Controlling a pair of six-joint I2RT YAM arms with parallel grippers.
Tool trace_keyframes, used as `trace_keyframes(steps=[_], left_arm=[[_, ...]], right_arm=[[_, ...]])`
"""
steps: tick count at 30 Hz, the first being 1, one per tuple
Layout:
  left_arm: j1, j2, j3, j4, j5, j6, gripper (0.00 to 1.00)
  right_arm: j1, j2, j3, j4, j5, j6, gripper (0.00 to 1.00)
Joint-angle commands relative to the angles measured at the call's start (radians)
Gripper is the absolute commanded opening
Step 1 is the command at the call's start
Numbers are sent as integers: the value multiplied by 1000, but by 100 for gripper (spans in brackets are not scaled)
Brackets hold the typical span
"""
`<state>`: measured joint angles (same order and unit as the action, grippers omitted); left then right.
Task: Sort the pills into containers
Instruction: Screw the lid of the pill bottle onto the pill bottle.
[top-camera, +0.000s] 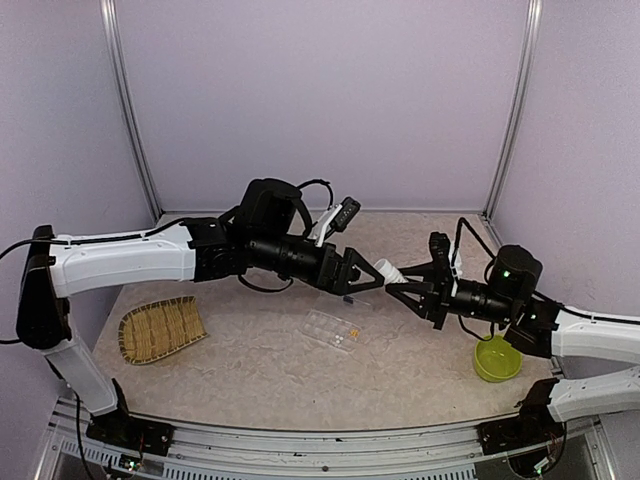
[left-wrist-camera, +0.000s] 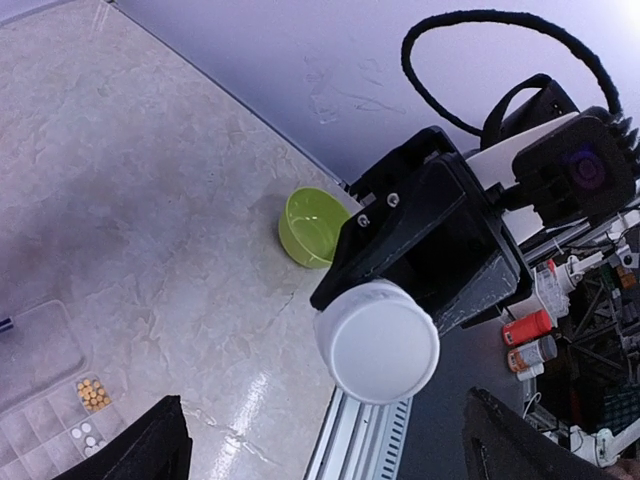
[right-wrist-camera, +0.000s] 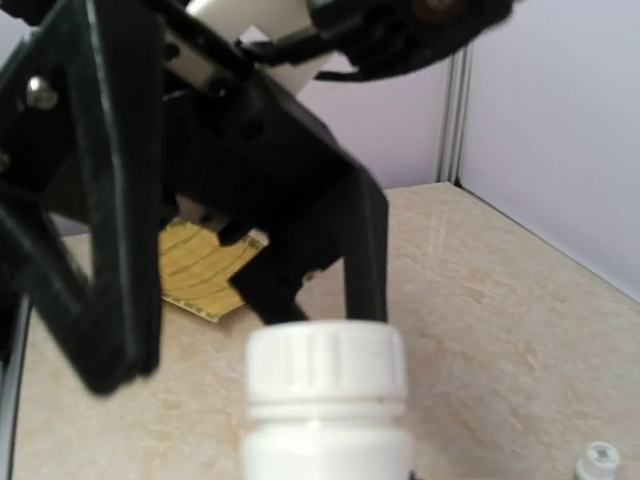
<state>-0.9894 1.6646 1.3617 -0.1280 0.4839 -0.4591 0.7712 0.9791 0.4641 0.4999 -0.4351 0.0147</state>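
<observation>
Grip check: right gripper (top-camera: 400, 288) closed on white plastic pill bottle (right-wrist-camera: 325, 455), holding its cap (left-wrist-camera: 377, 340) out to left gripper (top-camera: 362, 277), spread wide, holding nothing, probably to unscrew. Orange-yellow pills (left-wrist-camera: 93, 393) lie in clear compartmented plastic box (top-camera: 335, 330) on tabletop (top-camera: 260, 370).

The left jaws show as two dark tips at the bottom of the picture, standing far apart. Between them and a bit higher, the big black right jaws hold a white bottle (left-wrist-camera: 377, 340), and its round cap points at the camera, over the near edge of the pale, stone-look surface (left-wrist-camera: 150, 180). A lime-green bowl (left-wrist-camera: 314, 228) sits on the surface farther back, and in the bottom left corner lies the clear box (left-wrist-camera: 30, 425) with small rooms, one with orange-yellow pills (left-wrist-camera: 93, 393) and one near it with white pills (left-wrist-camera: 85, 436).
</observation>
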Motion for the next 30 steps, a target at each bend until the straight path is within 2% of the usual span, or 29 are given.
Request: trace_keyframes(steps=[1, 8, 14, 30], left_arm=[[-8, 27, 51, 24, 36, -67, 89], [0, 61, 99, 1, 54, -98, 84], [-7, 75, 121, -1, 53, -96, 89], [-42, 65, 128, 37, 25, -79, 90]], right_arm=[[12, 8, 47, -52, 35, -52, 24], [20, 24, 62, -74, 52, -74, 24], [32, 50, 86, -104, 72, -73, 24], [65, 98, 113, -143, 137, -73, 23]])
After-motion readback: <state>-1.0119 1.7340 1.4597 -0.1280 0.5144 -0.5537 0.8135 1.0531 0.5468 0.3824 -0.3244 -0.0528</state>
